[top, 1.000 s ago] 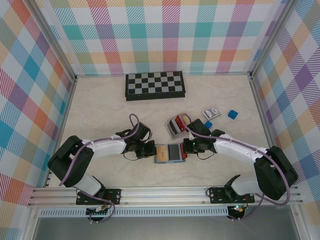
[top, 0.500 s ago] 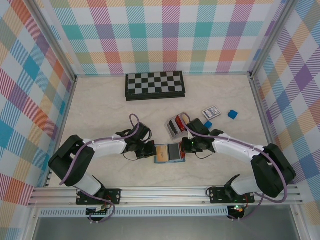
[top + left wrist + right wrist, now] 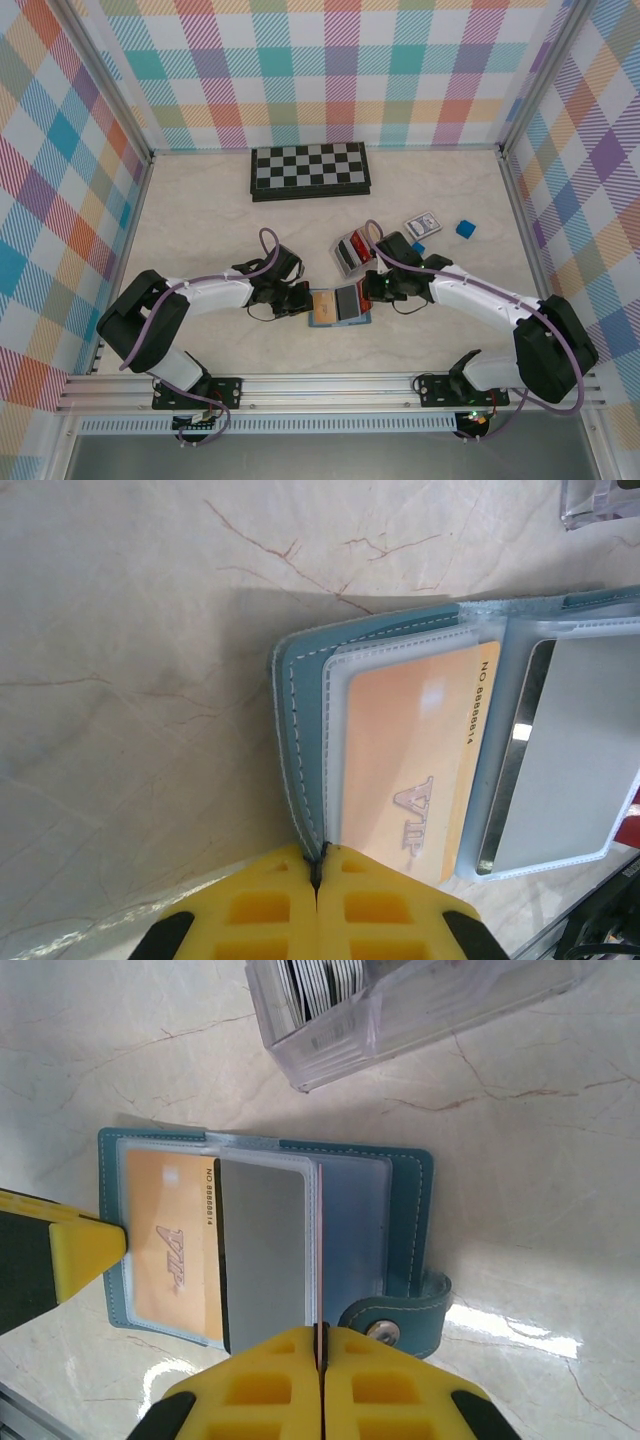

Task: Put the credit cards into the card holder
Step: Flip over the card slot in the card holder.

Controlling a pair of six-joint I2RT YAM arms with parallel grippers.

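I see the right gripper (image 3: 321, 1360), clamped on a red credit card (image 3: 320, 1260) held edge-on, has risen a little over the open card holder (image 3: 338, 305) near-centre on the counter (image 3: 200, 230), the left gripper (image 3: 316, 875) pinched tight on its left cover, so insertion looks next.

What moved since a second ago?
The right gripper, shut on a red card held edge-on, rose a little over the open card holder. The left gripper stayed clamped on the holder's edge. The chessboard and clear box did not move.
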